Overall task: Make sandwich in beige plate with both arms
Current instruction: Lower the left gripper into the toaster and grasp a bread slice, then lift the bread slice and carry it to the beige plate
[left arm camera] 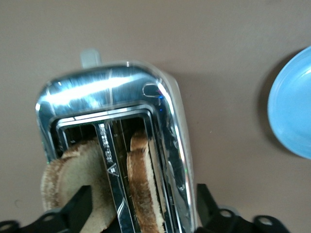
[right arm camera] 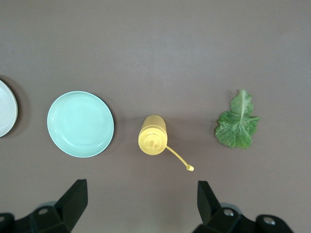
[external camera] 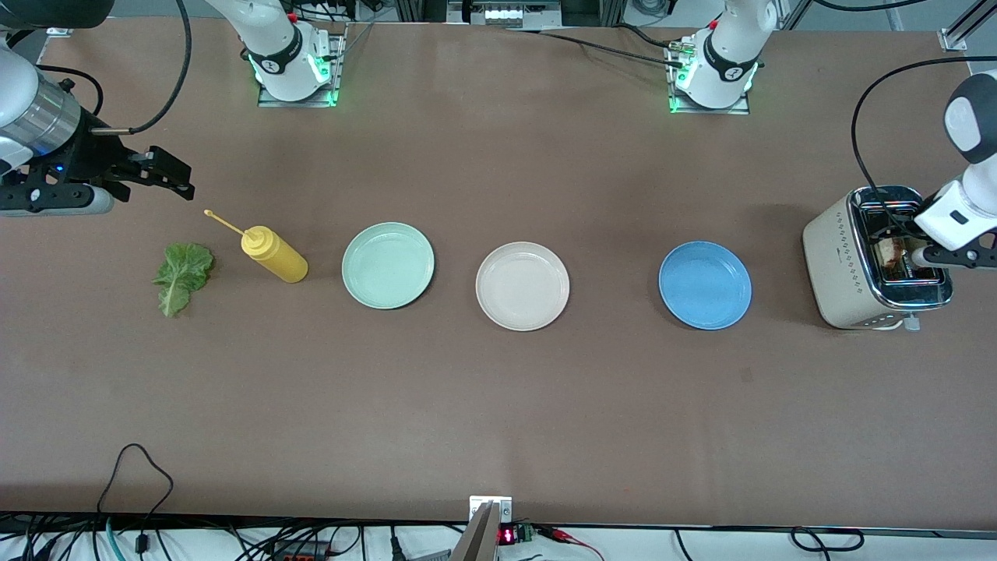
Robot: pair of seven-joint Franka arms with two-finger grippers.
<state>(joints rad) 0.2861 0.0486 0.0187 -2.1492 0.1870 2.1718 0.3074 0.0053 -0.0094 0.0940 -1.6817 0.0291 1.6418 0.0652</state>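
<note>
Two bread slices (left arm camera: 141,189) upright in toaster (external camera: 837,265) slots, left hand (left arm camera: 141,208) open astride; right hand (right arm camera: 141,204) open.

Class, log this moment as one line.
left gripper: over toaster, around bread | right gripper: open, waiting above lettuce | beige plate: empty

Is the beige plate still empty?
Empty. The beige plate shows only bare surface; both bread slices stand in the toaster slots.

Beige plate (external camera: 523,286) bare; toast (left arm camera: 143,194) seemingly in toaster (external camera: 841,265).
</note>
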